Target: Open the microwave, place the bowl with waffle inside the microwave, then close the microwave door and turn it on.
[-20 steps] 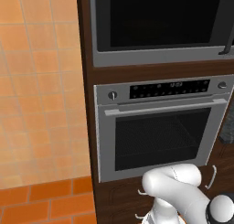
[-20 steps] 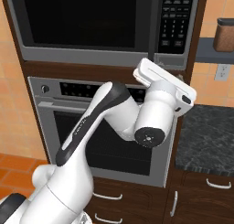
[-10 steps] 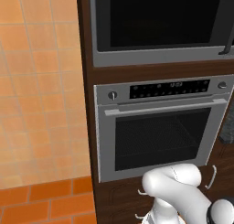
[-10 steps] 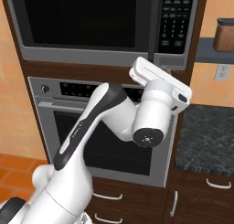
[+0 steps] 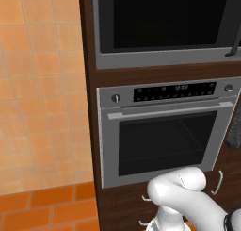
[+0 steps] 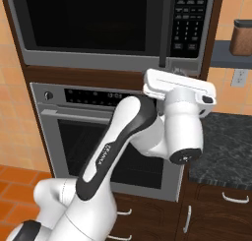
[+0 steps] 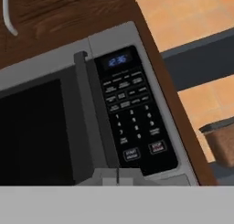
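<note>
The microwave [image 6: 106,26] is sitting built into dark wood cabinetry above the silver oven [image 6: 103,132], its door [image 6: 91,21] lying flush with the frame. The dark vertical handle [image 6: 163,28] is running down the door's right edge, just beside the keypad panel [image 6: 188,21]. The white arm [image 6: 123,151] is reaching up from the lower left of the right base view, and its hand is standing against the lower right corner of the microwave, at the foot of the handle.

In the hand view, the gripper [image 7: 117,177] is pointing at the base of the handle [image 7: 89,122]; the two fingertips [image 7: 109,178] are pressing together with only a thin seam between them, so the claw is closed tight, and whether anything lies in between cannot be told. The keypad [image 7: 132,113] is showing a lit blue display [image 7: 118,61] above rows of buttons.

In the left base view, the oven's control strip [image 5: 174,91] and bar handle [image 5: 169,111] are facing the camera beneath the microwave's black glass [image 5: 164,18]. A brown canister [image 6: 242,37] is standing on a shelf to the right, above a dark speckled counter [image 6: 226,146].
</note>
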